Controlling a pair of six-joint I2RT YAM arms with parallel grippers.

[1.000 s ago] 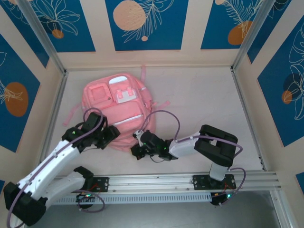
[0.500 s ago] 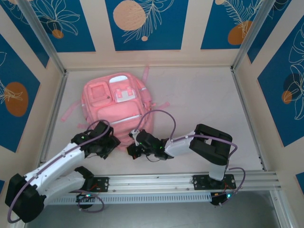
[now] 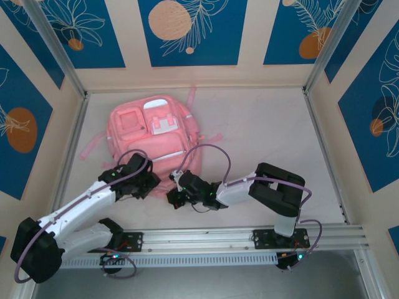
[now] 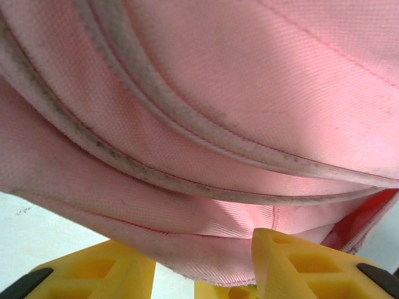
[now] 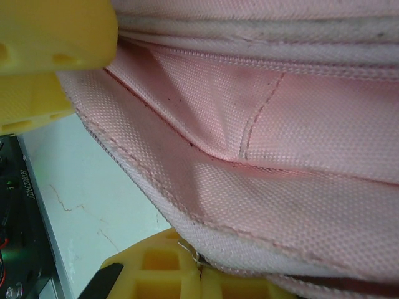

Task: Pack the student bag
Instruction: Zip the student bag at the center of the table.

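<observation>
Student bag (image 3: 153, 134) lies flat on bench (image 3: 268, 137), left of centre, pocket side up, silvery-white trim patch (image 3: 163, 124) on far pockets; pink straps stick out at both sides. Near edge of bag faces the arm bases, and both hands are at that edge. L arm reaches in from near-left, left hand (image 3: 146, 180) at near-left corner of bag. Left wrist cam: pink fabric w/ grubby piping folds (image 4: 218, 93) fills the top, hem sags into the gap of left hand (image 4: 199, 249); yellow fingers (image 4: 299, 268) spread apart, hem not pinched yet, hand closing on it. R arm folds across from near-right, right hand (image 3: 176, 190) at near edge of bag, just right of the left hand. Right wrist cam: bag seam and woven fabric (image 5: 280, 156) run between the left hand's yellow fingers (image 5: 50, 37) above and the right hand's shut fingers below, hem touching the lower ones. Right hand (image 5: 112, 162): can't tell whether clenched on fabric or only touching it.
</observation>
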